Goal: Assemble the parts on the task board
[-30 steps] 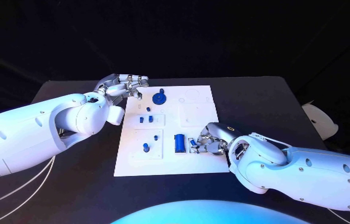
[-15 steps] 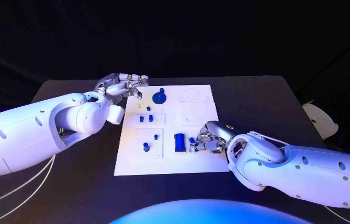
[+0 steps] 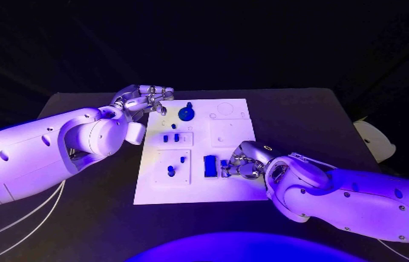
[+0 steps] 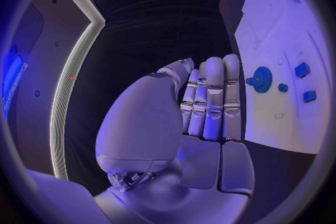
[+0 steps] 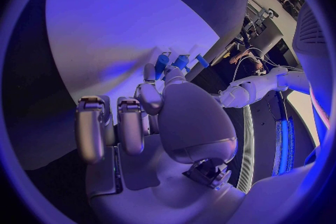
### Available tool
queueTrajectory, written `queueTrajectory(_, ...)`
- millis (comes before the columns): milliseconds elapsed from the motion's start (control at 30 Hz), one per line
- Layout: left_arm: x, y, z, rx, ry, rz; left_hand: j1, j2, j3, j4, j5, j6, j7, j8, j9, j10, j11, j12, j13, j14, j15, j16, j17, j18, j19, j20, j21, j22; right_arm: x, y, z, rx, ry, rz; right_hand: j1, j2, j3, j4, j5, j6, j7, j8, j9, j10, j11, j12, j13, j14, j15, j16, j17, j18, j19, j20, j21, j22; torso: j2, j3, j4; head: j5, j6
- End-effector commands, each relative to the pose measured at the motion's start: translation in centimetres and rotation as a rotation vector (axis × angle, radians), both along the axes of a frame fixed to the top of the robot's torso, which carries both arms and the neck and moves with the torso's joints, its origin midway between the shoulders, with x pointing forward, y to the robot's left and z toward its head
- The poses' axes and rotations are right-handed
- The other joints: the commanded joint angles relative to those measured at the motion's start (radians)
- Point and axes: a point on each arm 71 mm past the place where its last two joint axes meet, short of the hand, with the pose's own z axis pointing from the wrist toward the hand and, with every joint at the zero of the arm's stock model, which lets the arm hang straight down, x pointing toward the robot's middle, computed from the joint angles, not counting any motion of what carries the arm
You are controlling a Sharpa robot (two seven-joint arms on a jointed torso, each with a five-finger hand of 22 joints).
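Right hand edged nearer, perhaps pinching a part (wrist view).

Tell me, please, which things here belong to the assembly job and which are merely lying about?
Job: task board; blue gear; blue block; small blue pegs; right hand, at a small blue part.

Lying about: white object at the table's right edge.

Glowing violet-blue over the task board and counter, fading into darkness behind, bending straight edges in the fisheye wrist views.
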Motion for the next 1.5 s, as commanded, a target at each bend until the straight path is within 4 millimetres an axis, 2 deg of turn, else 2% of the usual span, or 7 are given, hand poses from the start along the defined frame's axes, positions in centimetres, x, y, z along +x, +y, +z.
queueTrajectory(33, 0.0, -0.2, 0.1, -0.011, -0.001, -0.018, -0.002, 0.008, -0.002, 0.001, -0.001, -0.010, -0.001, 0.006, -0.001, -0.009, -0.002, 0.007, 0.002, -0.005, 0.000, 0.004, -0.002, 0.014, 0.000, 0.007, -0.004, -0.002, -0.1, 0.1, -0.1, -0.017, 0.000, 0.017, -0.016, 0.002, -0.010, 0.001, 0.002, 0.006, 0.004, 0.007, 0.001, 0.081, -0.065, 0.136, 0.307, 0.090, 0.004, 0.005, 0.210, -0.015, 0.082, -0.001, 0.002, 0.245, 0.000, -0.0003, -0.0002, 0.000, 0.000)
queueTrajectory(333, 0.0, -0.3, 0.1, -0.011, -0.001, -0.018, -0.001, 0.008, -0.002, 0.000, -0.001, -0.010, 0.000, 0.007, -0.001, -0.010, -0.001, 0.009, 0.002, -0.005, 0.000, 0.004, -0.003, 0.015, 0.000, 0.007, -0.006, -0.003, 0.0, 0.1, 0.0, -0.017, -0.007, 0.018, -0.046, 0.005, -0.024, 0.001, -0.016, 0.006, 0.005, 0.008, 0.002, 0.082, -0.065, 0.136, 0.308, 0.090, 0.004, 0.004, 0.210, -0.015, 0.082, -0.001, 0.003, 0.245, 0.000, 0.0000, -0.0002, 0.000, -0.001)
queueTrajectory(567, 0.0, -0.3, 0.1, -0.011, 0.000, -0.018, -0.001, 0.008, -0.002, 0.000, -0.001, -0.010, 0.000, 0.007, -0.001, -0.010, -0.001, 0.009, 0.002, -0.005, 0.000, 0.004, -0.003, 0.015, 0.000, 0.007, -0.006, -0.003, 0.0, 0.1, 0.0, -0.016, -0.014, 0.017, -0.072, 0.010, -0.041, 0.000, -0.078, 0.005, 0.006, 0.010, 0.005, 0.082, -0.064, 0.136, 0.309, 0.090, 0.005, 0.004, 0.210, -0.015, 0.081, 0.000, 0.001, 0.245, 0.000, 0.0003, -0.0002, -0.001, 0.000)
queueTrajectory(633, 0.0, -0.2, 0.1, -0.011, 0.000, -0.018, -0.001, 0.008, -0.002, 0.000, -0.001, -0.010, 0.000, 0.007, -0.001, -0.010, -0.001, 0.009, 0.002, -0.005, 0.000, 0.004, -0.003, 0.015, 0.000, 0.007, -0.006, -0.003, 0.0, 0.1, 0.0, -0.015, -0.017, 0.017, -0.073, 0.010, -0.042, 0.000, -0.083, 0.005, 0.005, 0.011, 0.005, 0.082, -0.064, 0.136, 0.310, 0.090, 0.005, 0.004, 0.210, -0.015, 0.081, 0.000, 0.001, 0.245, 0.000, 0.0006, -0.0004, -0.001, 0.000)
queueTrajectory(967, 0.0, -0.2, 0.1, -0.010, 0.000, -0.016, -0.001, 0.008, -0.002, 0.000, -0.001, -0.010, 0.000, 0.007, -0.001, -0.010, -0.001, 0.009, 0.002, -0.005, 0.000, 0.004, -0.003, 0.015, 0.000, 0.007, -0.006, -0.003, -0.7, -0.5, 0.5, -0.014, -0.025, 0.047, 0.007, -0.003, -0.037, -0.019, -0.125, 0.004, 0.002, 0.015, 0.010, 0.084, -0.066, 0.139, 0.315, 0.091, 0.003, 0.007, 0.214, -0.016, 0.083, -0.001, 0.006, 0.246, 0.000, 0.0006, -0.0009, 0.004, 0.002)
queueTrajectory(1233, 0.0, -0.1, 0.0, -0.010, 0.001, -0.017, -0.001, 0.008, -0.002, 0.000, -0.001, -0.010, 0.000, 0.007, -0.001, -0.010, -0.001, 0.009, 0.002, -0.005, 0.000, 0.004, -0.003, 0.015, 0.000, 0.007, -0.006, -0.003, -1.1, -0.5, 0.9, 0.003, -0.046, 0.095, 0.003, -0.008, -0.049, -0.006, -0.158, 0.000, 0.007, 0.015, 0.011, 0.075, -0.063, 0.120, 0.301, 0.087, 0.005, -0.003, 0.198, -0.010, 0.073, 0.000, -0.021, 0.238, -0.001, 0.0008, -0.0018, 0.004, 0.005)
queueTrajectory(1500, 0.0, -0.2, 0.0, -0.009, 0.002, -0.018, -0.001, 0.008, -0.002, 0.000, -0.001, -0.010, 0.000, 0.007, -0.001, -0.010, -0.001, 0.009, 0.002, -0.005, 0.000, 0.004, -0.003, 0.015, 0.000, 0.007, -0.006, -0.003, -0.8, -0.8, 0.6, -0.004, -0.041, 0.103, 0.001, -0.007, -0.051, -0.003, -0.161, -0.002, 0.008, 0.015, 0.011, 0.074, -0.062, 0.118, 0.300, 0.086, 0.006, -0.004, 0.196, -0.010, 0.071, 0.001, -0.025, 0.237, 0.000, -0.0001, -0.0003, 0.004, 0.012)
